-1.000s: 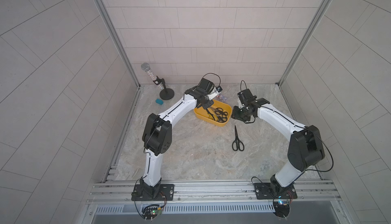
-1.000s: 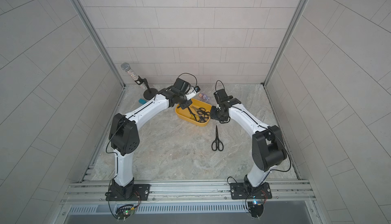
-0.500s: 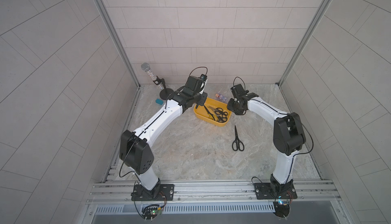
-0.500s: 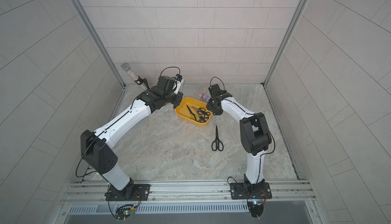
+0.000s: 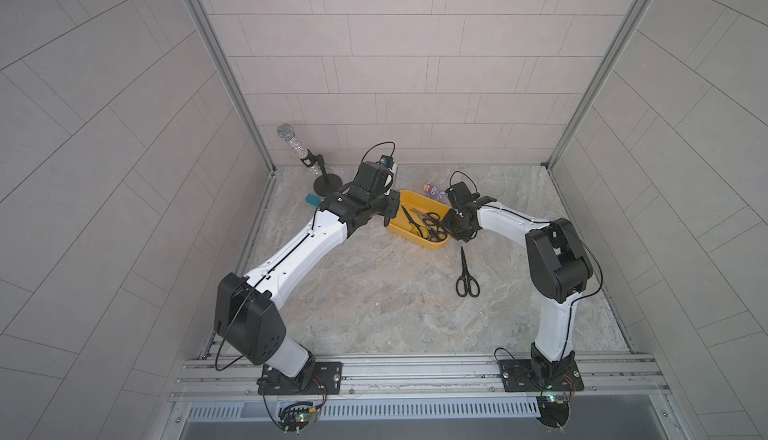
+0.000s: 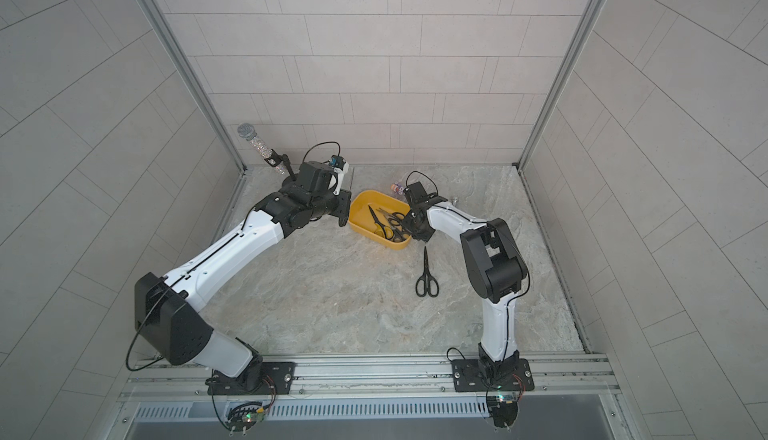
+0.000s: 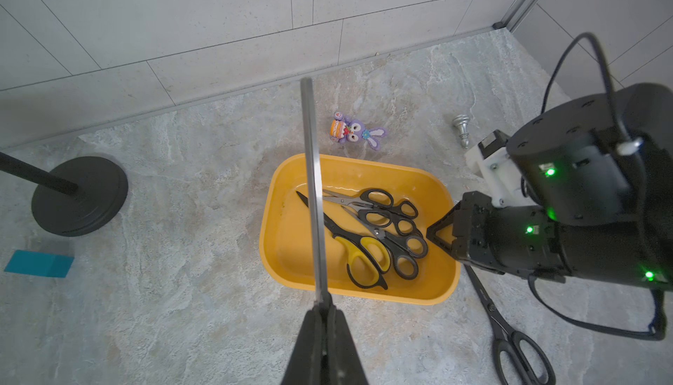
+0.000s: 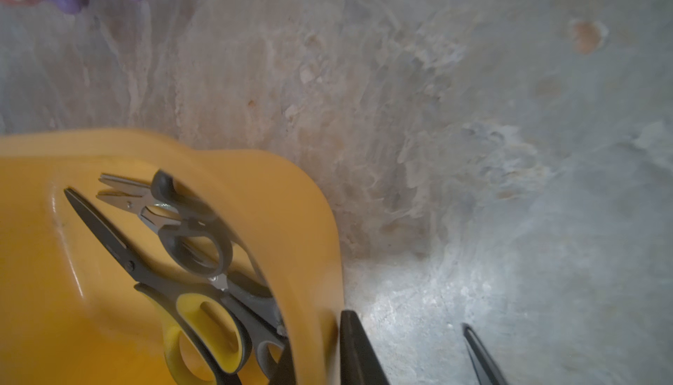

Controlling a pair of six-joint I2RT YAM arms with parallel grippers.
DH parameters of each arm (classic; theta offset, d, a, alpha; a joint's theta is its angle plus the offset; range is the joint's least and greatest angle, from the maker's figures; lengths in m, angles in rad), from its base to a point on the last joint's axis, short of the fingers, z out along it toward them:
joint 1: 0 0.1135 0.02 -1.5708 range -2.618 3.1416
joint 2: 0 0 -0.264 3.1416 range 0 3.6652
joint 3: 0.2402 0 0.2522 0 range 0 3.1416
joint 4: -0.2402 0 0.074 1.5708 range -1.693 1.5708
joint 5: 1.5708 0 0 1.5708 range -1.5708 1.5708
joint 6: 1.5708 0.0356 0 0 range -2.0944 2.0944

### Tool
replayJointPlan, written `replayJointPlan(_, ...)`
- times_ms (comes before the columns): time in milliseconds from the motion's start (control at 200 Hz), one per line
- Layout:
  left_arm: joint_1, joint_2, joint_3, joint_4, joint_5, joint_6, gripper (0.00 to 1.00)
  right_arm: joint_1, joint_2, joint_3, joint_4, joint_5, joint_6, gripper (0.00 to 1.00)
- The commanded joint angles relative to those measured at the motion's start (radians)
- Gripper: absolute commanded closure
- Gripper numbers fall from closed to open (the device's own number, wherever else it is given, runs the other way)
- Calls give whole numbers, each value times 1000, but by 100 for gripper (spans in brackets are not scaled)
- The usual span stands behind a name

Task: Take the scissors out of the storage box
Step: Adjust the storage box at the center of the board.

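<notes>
Spanning grey-tiled booth's (image 5: 395, 63) marbled tabletop (image 5: 374, 305): left gripper (image 7: 322, 301) clamped on silver blade (image 7: 310, 164), right gripper (image 8: 317, 346) on storage box (image 7: 267, 219).

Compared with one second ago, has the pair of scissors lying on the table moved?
No. Measured against the front rail and the storage box, the loose scissors lie in the same spot, tips pointing toward the box.

The box (image 7: 266, 234) is mustard yellow; three scissors (image 7: 364, 203) inside have black-grey handles and silver blades, a fourth pair (image 7: 364, 248) yellow-and-black handles. The outside scissors (image 7: 490, 306) are black and the held blade (image 7: 312, 183) silver. The floor (image 7: 182, 310) is marbled grey-beige, the toy (image 7: 355, 132) purple, the block (image 7: 38, 263) teal.
</notes>
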Motion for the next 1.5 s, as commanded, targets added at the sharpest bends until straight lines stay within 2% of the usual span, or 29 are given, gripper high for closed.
replayJointPlan(0,5,-42,-26,31,15,-38,100,33,-33,-17,41,25,131,86)
replayJointPlan(160,8,-67,-55,27,-10,-21,100,72,-41,-53,114,24,352,95)
replayJointPlan(400,50,-95,-73,10,-10,-25,100,139,-16,-12,142,19,561,92)
replayJointPlan(535,79,-99,-60,-14,-11,-31,100,171,-8,101,-40,97,572,92)
replayJointPlan(635,97,-101,-53,-27,-7,-42,100,189,-1,147,-142,139,627,100)
replayJointPlan(790,108,-116,-57,-31,6,-60,100,222,40,236,-299,199,690,100)
replayJointPlan(895,108,-128,-59,-40,12,-74,100,235,68,243,-319,207,762,100)
replayJointPlan(1041,110,-155,-82,-47,18,-91,100,252,92,272,-343,279,827,100)
replayJointPlan(1311,113,-197,-103,-69,11,-80,100,286,172,341,-330,258,978,100)
replayJointPlan(1496,116,-207,-88,-84,12,-80,100,293,226,424,-365,267,1034,100)
